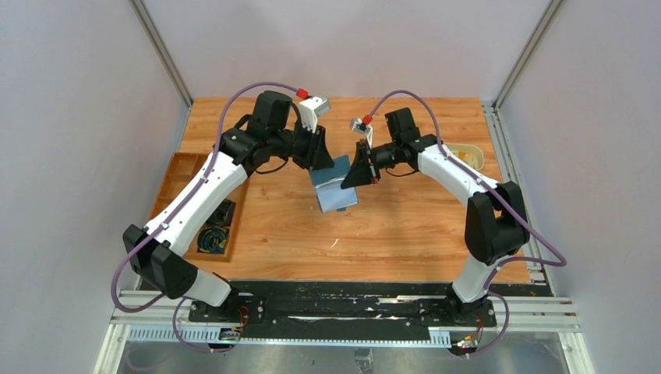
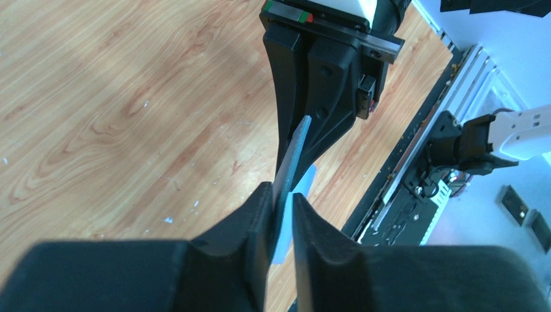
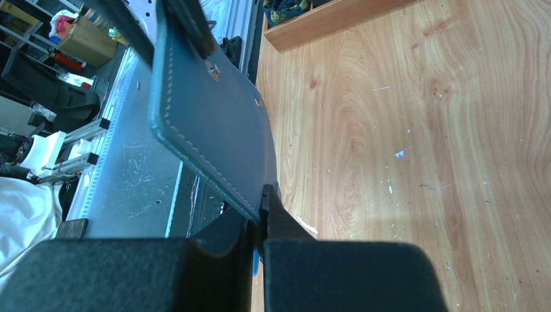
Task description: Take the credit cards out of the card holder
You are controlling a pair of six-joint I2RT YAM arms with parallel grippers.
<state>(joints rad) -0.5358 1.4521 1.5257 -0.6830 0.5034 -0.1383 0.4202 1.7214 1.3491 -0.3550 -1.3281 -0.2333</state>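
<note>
The card holder [image 1: 334, 185], a flat blue folding wallet, hangs above the middle of the table, between both grippers. My left gripper [image 1: 319, 153] is slightly open around its far left edge. My right gripper [image 1: 360, 168] is shut on its right edge. In the left wrist view my fingers [image 2: 281, 192] stand slightly apart around the edge-on holder, with the right gripper's fingers [image 2: 325, 84] beyond it. In the right wrist view my gripper [image 3: 258, 211] clamps the stitched edge of the holder [image 3: 208, 117], which shows two snaps. No credit cards are visible.
A brown wooden compartment tray [image 1: 199, 204] with small items stands at the table's left edge, and its corner shows in the right wrist view [image 3: 325, 16]. A cream oval dish [image 1: 466, 156] sits at the far right. Bare wood table [image 1: 390, 234] lies under the holder.
</note>
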